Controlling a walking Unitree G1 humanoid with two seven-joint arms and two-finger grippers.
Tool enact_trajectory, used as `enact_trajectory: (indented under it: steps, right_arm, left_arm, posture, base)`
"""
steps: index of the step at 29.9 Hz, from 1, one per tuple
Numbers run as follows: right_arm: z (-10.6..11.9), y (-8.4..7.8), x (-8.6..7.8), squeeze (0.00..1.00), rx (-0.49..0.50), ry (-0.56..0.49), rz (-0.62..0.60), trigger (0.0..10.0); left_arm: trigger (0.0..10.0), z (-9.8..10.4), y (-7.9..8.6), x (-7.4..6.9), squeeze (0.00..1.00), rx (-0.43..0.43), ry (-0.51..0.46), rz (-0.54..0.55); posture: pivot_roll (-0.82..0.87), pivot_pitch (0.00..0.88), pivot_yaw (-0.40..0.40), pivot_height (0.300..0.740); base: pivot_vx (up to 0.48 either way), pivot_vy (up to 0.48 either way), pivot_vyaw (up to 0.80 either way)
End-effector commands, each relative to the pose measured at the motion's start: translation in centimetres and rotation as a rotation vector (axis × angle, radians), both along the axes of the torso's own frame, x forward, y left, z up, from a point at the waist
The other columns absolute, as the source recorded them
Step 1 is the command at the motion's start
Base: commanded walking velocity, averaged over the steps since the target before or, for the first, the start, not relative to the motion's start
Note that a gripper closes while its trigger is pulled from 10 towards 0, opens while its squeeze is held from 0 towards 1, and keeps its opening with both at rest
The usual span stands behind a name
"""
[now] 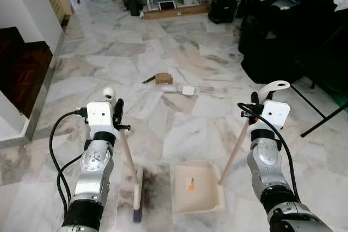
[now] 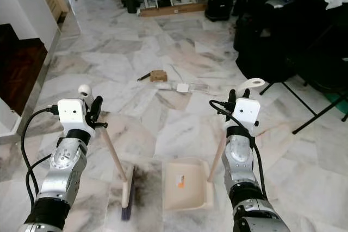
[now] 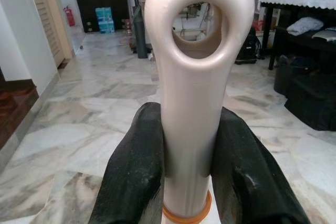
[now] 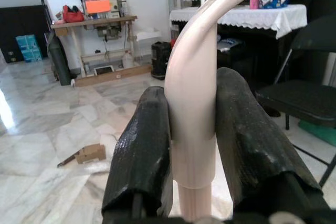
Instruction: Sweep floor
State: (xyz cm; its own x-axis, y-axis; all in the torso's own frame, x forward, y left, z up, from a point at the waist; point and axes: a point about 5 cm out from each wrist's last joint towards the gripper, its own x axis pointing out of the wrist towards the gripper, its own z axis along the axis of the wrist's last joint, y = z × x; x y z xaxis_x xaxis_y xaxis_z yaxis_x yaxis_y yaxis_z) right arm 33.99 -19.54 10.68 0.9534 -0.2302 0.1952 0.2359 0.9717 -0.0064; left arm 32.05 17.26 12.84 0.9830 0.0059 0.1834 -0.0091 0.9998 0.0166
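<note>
Our left claw [image 1: 116,113] is squeezed tight on the long cream plastic broom [image 1: 128,158]; its brush sits on the marble floor [image 1: 109,52] far below the claw. Our right claw [image 1: 255,103] is clamped on the cream dustpan [image 1: 194,187], near the handle top. Both feel light, stiff and a bit slippery, so we hold high. Small cardboard and paper scraps [image 1: 179,85] lie well ahead

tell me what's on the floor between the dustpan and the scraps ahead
Nothing: bare marble floor lies between the dustpan and the scraps, as the left eye view shows.
</note>
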Motion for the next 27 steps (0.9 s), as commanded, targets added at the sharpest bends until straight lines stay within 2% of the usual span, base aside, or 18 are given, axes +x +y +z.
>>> enact_trajectory:
  steps: [1, 5, 11, 27]
  right_arm:
    - [1.28, 0.15, 0.41, 0.00, 0.004, -0.054, 0.008, 10.0]
    - [1.27, 0.21, 0.44, 0.00, 0.015, -0.053, 0.011, 10.0]
    - [1.27, 0.29, 0.50, 0.00, 0.027, -0.051, 0.017, 10.0]
    - [1.38, 0.64, 0.51, 0.00, 0.010, -0.057, 0.033, 10.0]
  left_arm:
    - [10.0, 0.94, 0.21, 0.18, 0.00, 0.010, -0.039, 0.013]
    - [10.0, 1.07, 0.24, 0.25, 0.00, 0.008, -0.042, 0.012]
    - [10.0, 1.28, 0.35, 0.33, 0.00, 0.009, -0.046, 0.012]
    - [10.0, 1.30, 0.45, 0.41, 0.00, 0.011, -0.042, 0.014]
  posture:
    - [0.05, 0.052, 0.042, 0.740]
    - [0.05, 0.057, 0.046, 0.740]
    - [0.05, 0.061, 0.046, 0.740]
    - [0.05, 0.067, 0.045, 0.740]
  base:
    - [0.274, 0.000, 0.00]
    - [0.277, 0.000, 0.00]
    - [0.281, 0.000, -0.77]
    - [0.286, 0.000, 0.00]
